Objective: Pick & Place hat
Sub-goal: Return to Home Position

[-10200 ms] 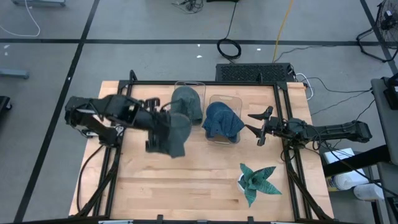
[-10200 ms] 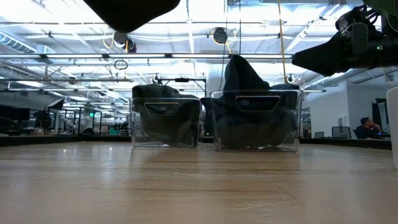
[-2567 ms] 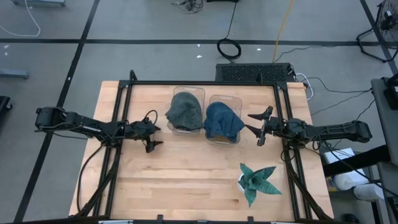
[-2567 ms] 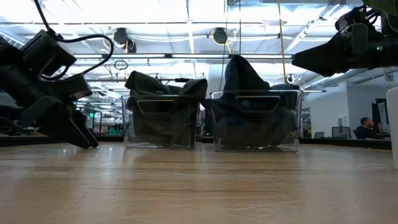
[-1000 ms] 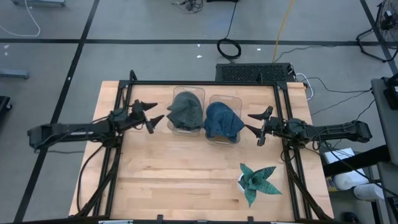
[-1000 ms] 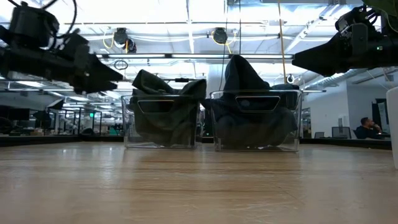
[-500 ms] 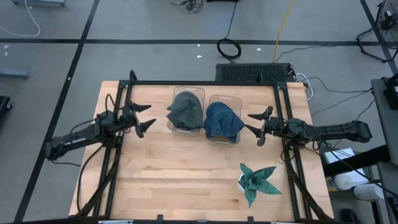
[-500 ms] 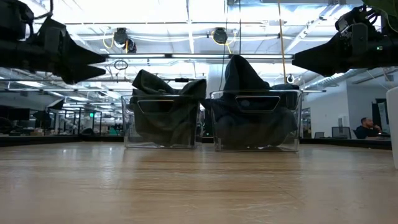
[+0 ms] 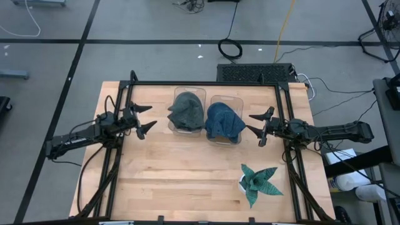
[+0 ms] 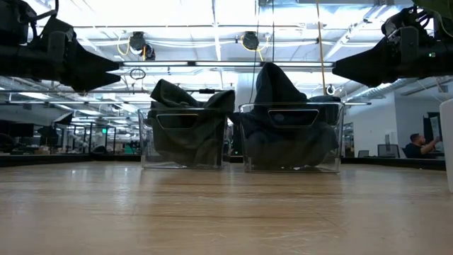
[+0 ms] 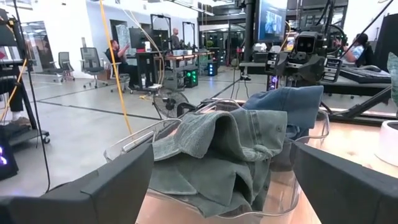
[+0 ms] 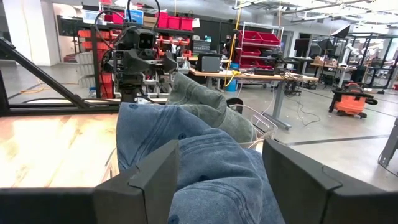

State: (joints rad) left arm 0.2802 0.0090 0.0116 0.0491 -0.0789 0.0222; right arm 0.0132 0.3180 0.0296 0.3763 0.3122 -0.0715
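Note:
A grey-green hat [image 9: 186, 111] lies crumpled in the left of two clear bins [image 9: 177, 128] at the table's far middle, its cloth rising over the rim [image 11: 217, 149]. A blue hat [image 9: 224, 122] fills the right bin [image 12: 205, 162]. My left gripper [image 9: 147, 117] hovers open and level to the left of the grey-green hat's bin, above the table [image 10: 106, 71]. To the right of the blue hat's bin my right gripper [image 9: 251, 125] hovers open and level, also above the table [image 10: 340, 71].
A green plant in a white pot [image 9: 259, 180] stands near the table's front right. Black frame rails [image 9: 119, 100] run along the table's left, right and far sides. Bare wood [image 9: 187, 175] stretches across the near half of the table.
My left gripper has drawn back a little toward the table's left edge, away from the grey-green hat's bin. It has tipped up to level and opened. The grey-green hat has gone into its bin.

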